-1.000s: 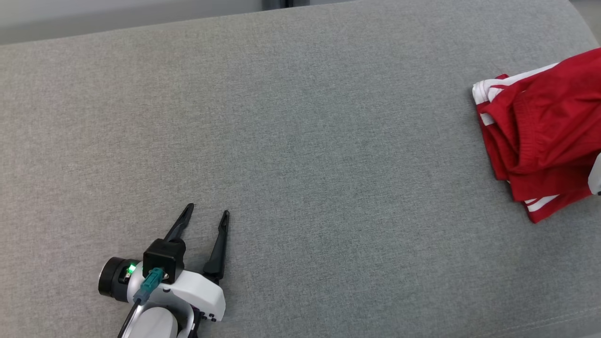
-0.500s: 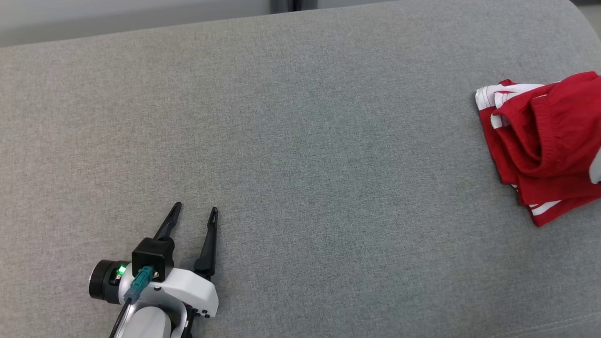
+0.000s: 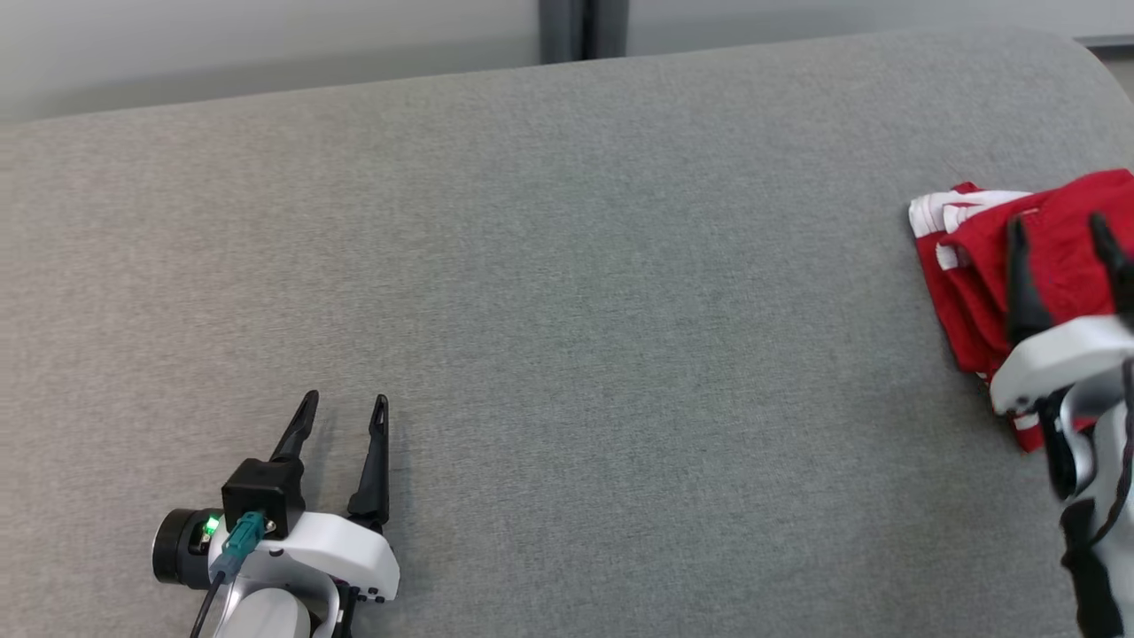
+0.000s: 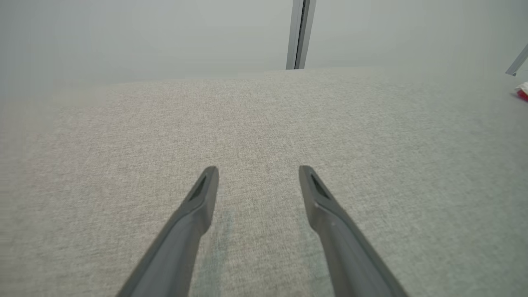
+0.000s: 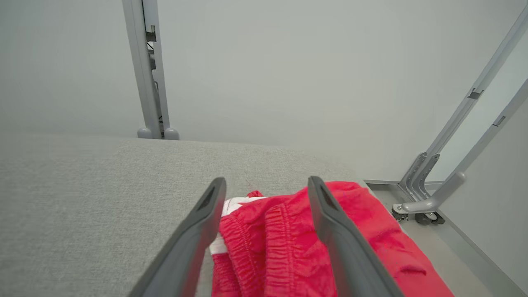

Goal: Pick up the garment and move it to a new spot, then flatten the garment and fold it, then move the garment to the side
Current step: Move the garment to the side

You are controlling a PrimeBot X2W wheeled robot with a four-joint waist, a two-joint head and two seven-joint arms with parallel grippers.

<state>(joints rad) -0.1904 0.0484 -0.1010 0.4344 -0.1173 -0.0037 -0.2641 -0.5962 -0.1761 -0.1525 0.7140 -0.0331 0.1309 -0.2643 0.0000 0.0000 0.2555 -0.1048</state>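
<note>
The garment is red with white stripes and lies bunched at the far right of the grey cushion. My right gripper hovers over it, open, with nothing between its fingers. In the right wrist view the garment with its gathered waistband lies under and between the spread fingers of the right gripper. My left gripper rests open at the lower left of the cushion, far from the cloth. The left wrist view shows the left gripper over bare grey fabric and a sliver of the garment at the right edge.
The cushion's rounded right end drops off just past the garment. Beyond it a metal frame with a caster stands on the floor. A grey upright post rises behind the cushion's back edge against a pale wall.
The right gripper has opened, let go of the garment and drawn back into the head view. The garment has stayed in the same place on the cushion. The camera has shifted.
</note>
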